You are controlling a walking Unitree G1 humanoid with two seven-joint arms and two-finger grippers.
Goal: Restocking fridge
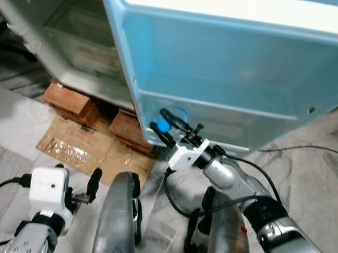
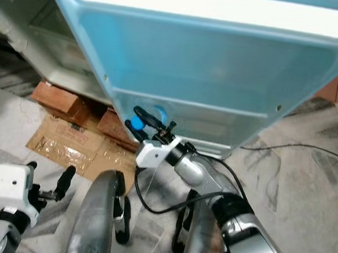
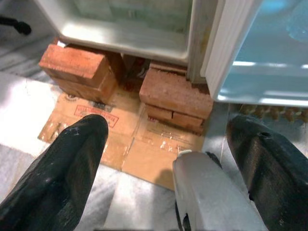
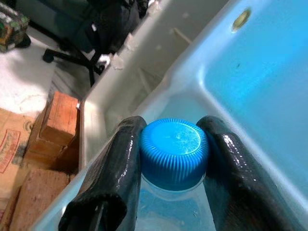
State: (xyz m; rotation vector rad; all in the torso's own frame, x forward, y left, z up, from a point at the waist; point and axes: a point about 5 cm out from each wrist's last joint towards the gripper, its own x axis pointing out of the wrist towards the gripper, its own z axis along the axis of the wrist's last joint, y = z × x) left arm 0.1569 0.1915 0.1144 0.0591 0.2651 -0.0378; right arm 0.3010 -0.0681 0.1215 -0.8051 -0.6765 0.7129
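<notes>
Right pincer (image 1: 164, 124) is clamped just on the blue cap (image 4: 173, 147) of a bottle (image 4: 168, 211) at the fridge door's (image 1: 230, 67) low shelf, so honestly it could slip or tip, while the left pincer (image 3: 168, 159) hangs open near the bricks (image 3: 175, 96).

Our arms are silver metal tubes with dark joint bands. Each wrist carries a white block housing; black cables loop from them. The right gripper (image 1: 164, 125) and left gripper (image 3: 168, 159) have long, glossy black fingers (image 4: 108, 178) with rounded tips.
</notes>
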